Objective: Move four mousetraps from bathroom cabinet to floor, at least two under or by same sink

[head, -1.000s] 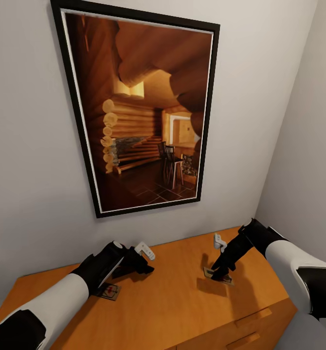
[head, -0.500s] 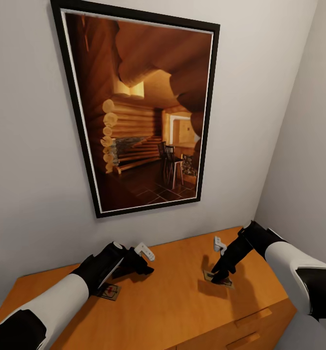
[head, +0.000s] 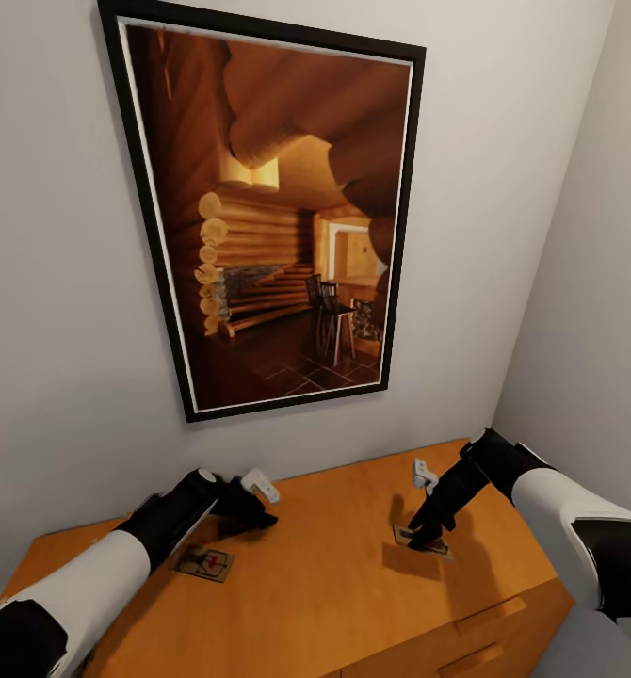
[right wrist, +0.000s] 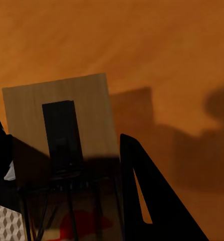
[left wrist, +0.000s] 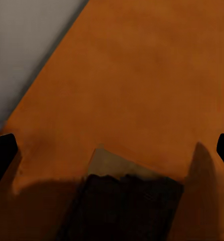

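On the orange cabinet top (head: pixel 334 565), one mousetrap (head: pixel 203 562) lies flat beside the left gripper (head: pixel 245 508), fingers apart. Farther right, the right gripper (head: pixel 427 535) clamps another mousetrap (head: pixel 430 543) (tilted off the surface), apparently for lifting.

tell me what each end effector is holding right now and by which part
Right end effector holds one end of a mousetrap above the cabinet. Left end effector holds nothing.

One mousetrap on the cabinet (head: pixel 334 574), another held above it, below a picture (head: pixel 268 217).
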Tool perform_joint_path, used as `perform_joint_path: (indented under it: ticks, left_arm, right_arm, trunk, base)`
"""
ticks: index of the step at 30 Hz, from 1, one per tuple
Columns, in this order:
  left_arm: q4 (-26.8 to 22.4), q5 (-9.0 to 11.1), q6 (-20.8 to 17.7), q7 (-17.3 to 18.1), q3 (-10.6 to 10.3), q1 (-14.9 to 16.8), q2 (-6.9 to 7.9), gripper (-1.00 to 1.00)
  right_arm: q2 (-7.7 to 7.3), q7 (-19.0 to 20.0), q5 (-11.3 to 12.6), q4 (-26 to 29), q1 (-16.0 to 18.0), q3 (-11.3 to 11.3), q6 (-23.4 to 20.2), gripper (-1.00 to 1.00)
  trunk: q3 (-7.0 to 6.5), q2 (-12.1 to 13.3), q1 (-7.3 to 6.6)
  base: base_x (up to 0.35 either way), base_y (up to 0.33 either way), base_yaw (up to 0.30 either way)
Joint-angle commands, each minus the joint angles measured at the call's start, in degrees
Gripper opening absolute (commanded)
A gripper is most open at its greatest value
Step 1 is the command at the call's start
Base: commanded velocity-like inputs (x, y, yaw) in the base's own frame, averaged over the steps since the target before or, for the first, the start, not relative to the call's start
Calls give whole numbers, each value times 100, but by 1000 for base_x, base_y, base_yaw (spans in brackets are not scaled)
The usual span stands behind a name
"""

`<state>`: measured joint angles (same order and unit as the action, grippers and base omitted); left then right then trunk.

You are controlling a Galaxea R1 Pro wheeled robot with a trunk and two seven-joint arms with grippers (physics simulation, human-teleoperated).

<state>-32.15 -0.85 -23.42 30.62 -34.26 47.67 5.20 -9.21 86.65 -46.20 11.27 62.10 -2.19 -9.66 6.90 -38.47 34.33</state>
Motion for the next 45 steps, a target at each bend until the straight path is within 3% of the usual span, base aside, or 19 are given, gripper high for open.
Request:
perform_joint_path:
  ticks: [1,4,7,10,11,14,17,23,27,45]
  left_arm:
    - [-22,6,57,47,-19,5,125,100]
    - [-56,16,164,215,-19,5,343,100]
    - [-100,14,220,691,5,5,576,100]
    - [-292,8,243,1169,80,5,916,100]
    - [-423,6,246,1269,128,5,1044,100]
    - [-645,-2,255,1391,188,5,1233,100]
    - [-703,-18,303,1410,177,5,1278,100]
    - [-730,-344,763,1446,134,5,1307,100]
    - [-731,-432,894,1474,132,5,1286,100]
    - [-732,-442,923,1622,121,5,1060,100]
  right_arm:
    - [-1,36,6,8,4,-20,-97,-100]
    - [-1,36,6,8,4,-20,-97,-100]
    - [-1,36,6,11,4,-22,-98,-100]
    - [-1,36,6,8,4,-21,-97,-100]
    - [-1,36,6,8,4,-22,-97,-100]
    - [-1,36,6,7,4,-22,-97,-100]
    - [0,36,6,7,4,-22,-97,-100]
    - [-1,36,6,7,4,-22,-99,-100]
    - [-1,36,6,7,4,-21,-98,-100]
    - [0,36,6,9,4,-23,-97,-100]
  trunk:
    - [11,-9,2]
    - [11,-9,2]
    - [11,-9,2]
    - [11,-9,2]
    - [11,-9,2]
    - [11,-9,2]
    - [11,-9,2]
    - [11,-9,2]
    - [11,-9,2]
    - [11,-9,2]
  base:
    - [0,0,0]
    - [0,0,0]
    - [0,0,0]
    - [0,0,0]
    - [0,0,0]
    - [0,0,0]
    - [0,0,0]
    - [0,0,0]
    - [0,0,0]
    - [0,0,0]
